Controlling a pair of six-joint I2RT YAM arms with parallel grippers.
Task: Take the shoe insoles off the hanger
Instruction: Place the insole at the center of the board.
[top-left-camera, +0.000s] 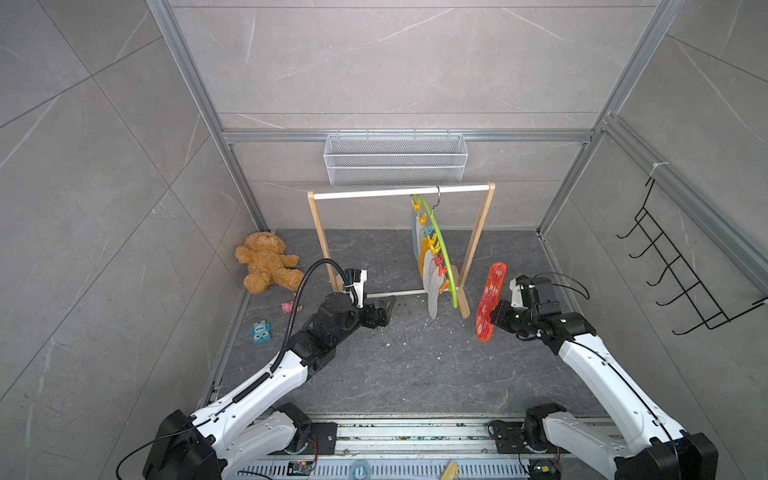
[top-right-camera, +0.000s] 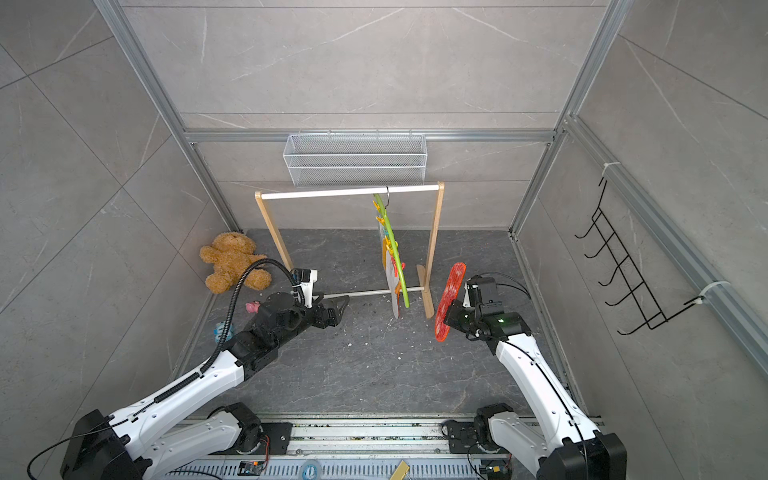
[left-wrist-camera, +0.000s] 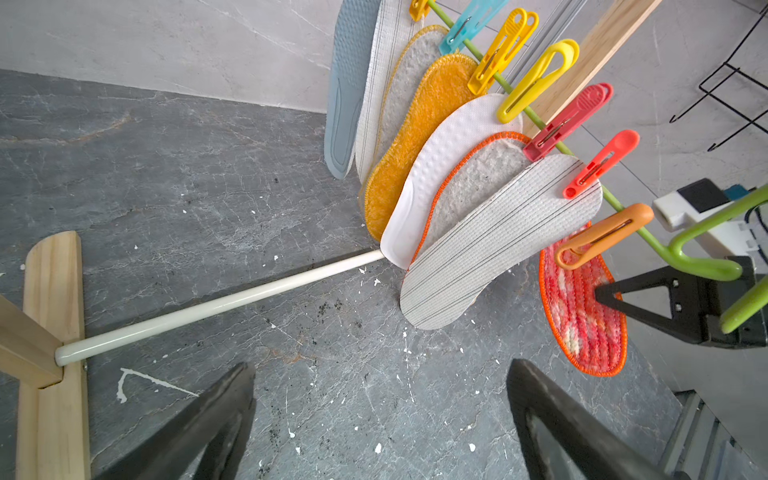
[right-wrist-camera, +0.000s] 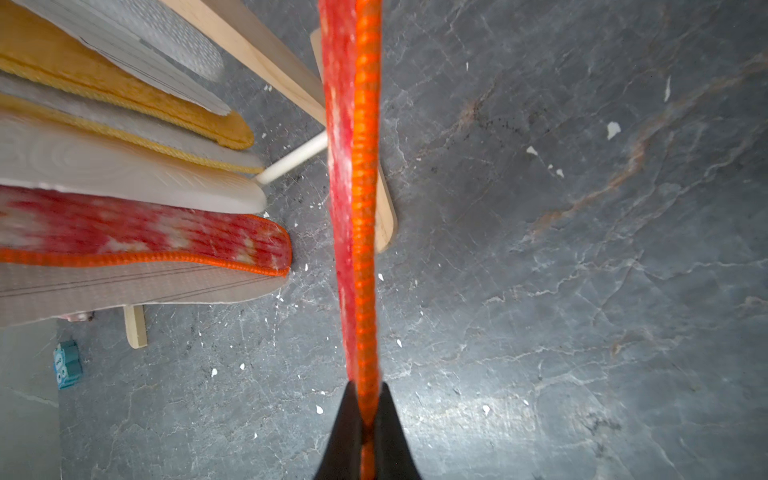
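Closest in, the right fingers (right-wrist-camera: 347, 436) pinch the edge of a red insole (top-left-camera: 491, 299), holding it upright just right of the wooden rack (top-left-camera: 477, 249) and clear of the green hanger (left-wrist-camera: 706, 269). Seven other insoles (left-wrist-camera: 498, 245) hang clipped along that hanger, which hooks on the rack's white rail (top-left-camera: 374, 193). The left fingers (left-wrist-camera: 216, 415) stand wide apart and empty, low over the dark surface (top-left-camera: 395, 365); print on the small blue toy (top-left-camera: 261, 332) is too small to read.

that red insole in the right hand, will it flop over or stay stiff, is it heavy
Probably fairly stiff: the red insole stands almost straight above the right hand, which pinches its lower part, with no droop. Likely light: edge-on in the right wrist view it looks thin. Its woven face looks rough, so slipping seems unlikely.
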